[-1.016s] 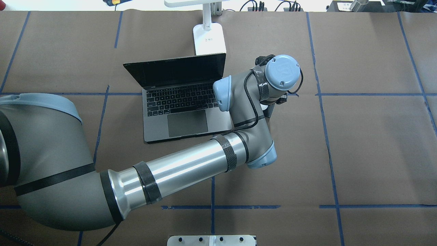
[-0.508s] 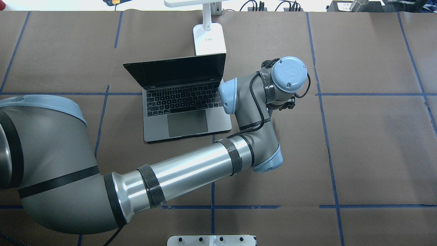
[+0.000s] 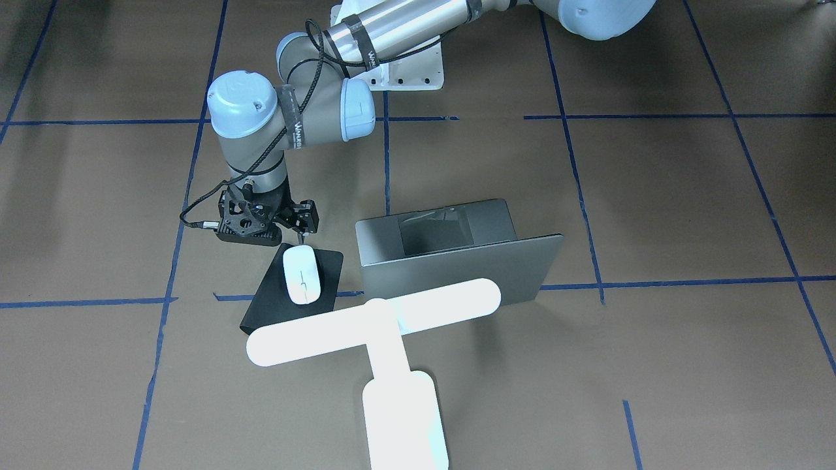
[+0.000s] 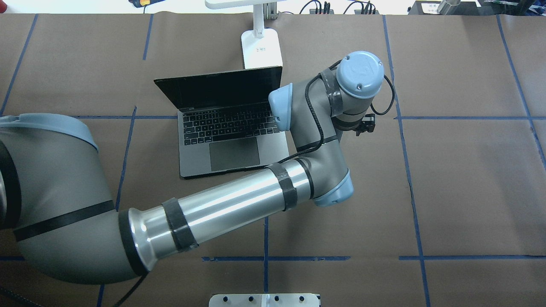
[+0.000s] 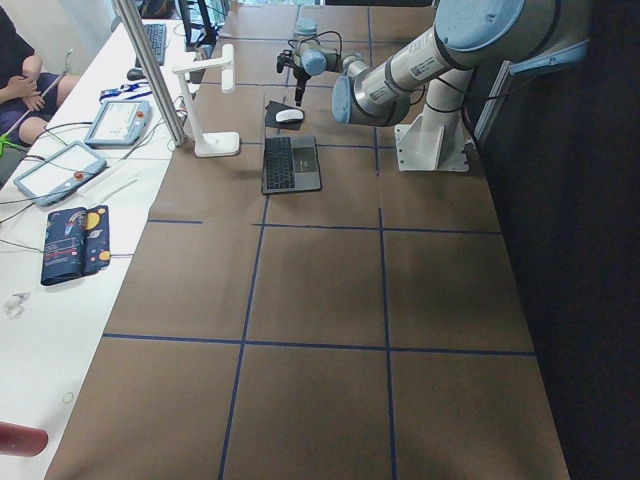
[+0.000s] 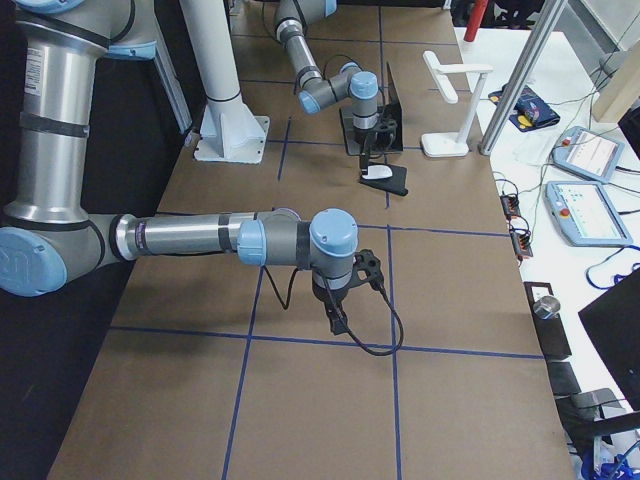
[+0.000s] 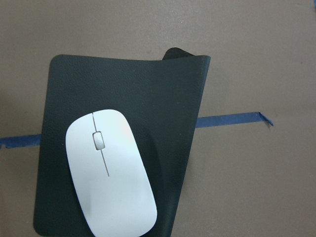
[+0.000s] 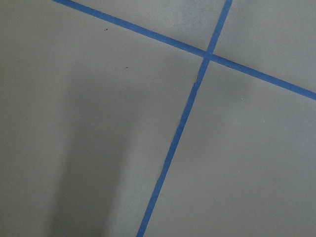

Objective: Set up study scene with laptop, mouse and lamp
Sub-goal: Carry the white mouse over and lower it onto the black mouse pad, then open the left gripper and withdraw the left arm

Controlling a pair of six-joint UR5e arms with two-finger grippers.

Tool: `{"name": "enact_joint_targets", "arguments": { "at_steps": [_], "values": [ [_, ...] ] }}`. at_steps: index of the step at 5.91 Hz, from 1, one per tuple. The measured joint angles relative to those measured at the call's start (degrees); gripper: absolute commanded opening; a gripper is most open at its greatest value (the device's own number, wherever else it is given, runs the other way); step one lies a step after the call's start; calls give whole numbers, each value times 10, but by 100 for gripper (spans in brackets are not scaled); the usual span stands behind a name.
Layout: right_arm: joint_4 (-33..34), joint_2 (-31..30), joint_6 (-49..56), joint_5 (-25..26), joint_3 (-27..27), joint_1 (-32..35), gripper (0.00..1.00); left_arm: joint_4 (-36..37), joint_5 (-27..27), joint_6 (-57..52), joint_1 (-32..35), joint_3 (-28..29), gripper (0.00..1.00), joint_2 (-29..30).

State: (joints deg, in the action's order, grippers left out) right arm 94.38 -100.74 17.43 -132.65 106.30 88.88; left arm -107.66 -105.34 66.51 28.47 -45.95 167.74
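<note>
brown paper marked off by blue tape lines covers the table [image 4: 469,192]. laptop [image 4: 232,128]: open, left of centre in the overhead view, screen dark, keyboard and trackpad toward the bottom edge. lamp [image 3: 375,323]: upright in the lower middle of the front-facing view, base toward the bottom edge, long bar crossing in front of the laptop's lid. mouse [image 3: 301,275]: lying on a black mat [image 3: 261,310] just left of the laptop in that view, apart from the laptop. in the left wrist view the mouse sits toward the lower left of the mat, and the mat's upper right corner is curled.

left gripper [image 3: 295,235]: pointing down at centre left of the front-facing view, over the mat's upper edge and just above the mouse in frame. whether its jaws are apart or together cannot be told, but it touches nothing.

right gripper [image 6: 335,320]: seen only in the exterior right view, lower centre, pointing down over bare paper near a tape line, well apart from laptop, mouse and lamp. its state cannot be told.
</note>
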Motion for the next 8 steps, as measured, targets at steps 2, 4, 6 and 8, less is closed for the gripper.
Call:
{"name": "enact_joint_targets", "arguments": {
  "at_steps": [2, 4, 6, 8],
  "values": [
    [-1, -1, -71, 2, 4, 0, 99, 107, -13, -49, 13, -229, 100, -135],
    [-2, -1, -128, 1, 7, 0, 100, 179, -35, -132, 43, -446, 100, -296],
    [-2, -1, -132, 0, 7, 0, 100, 194, -94, -260, 115, -576, 100, -440],
    [-6, -1, -131, 0, 6, 0, 100, 197, -172, -425, 216, -623, 100, -551]
  ]
}}
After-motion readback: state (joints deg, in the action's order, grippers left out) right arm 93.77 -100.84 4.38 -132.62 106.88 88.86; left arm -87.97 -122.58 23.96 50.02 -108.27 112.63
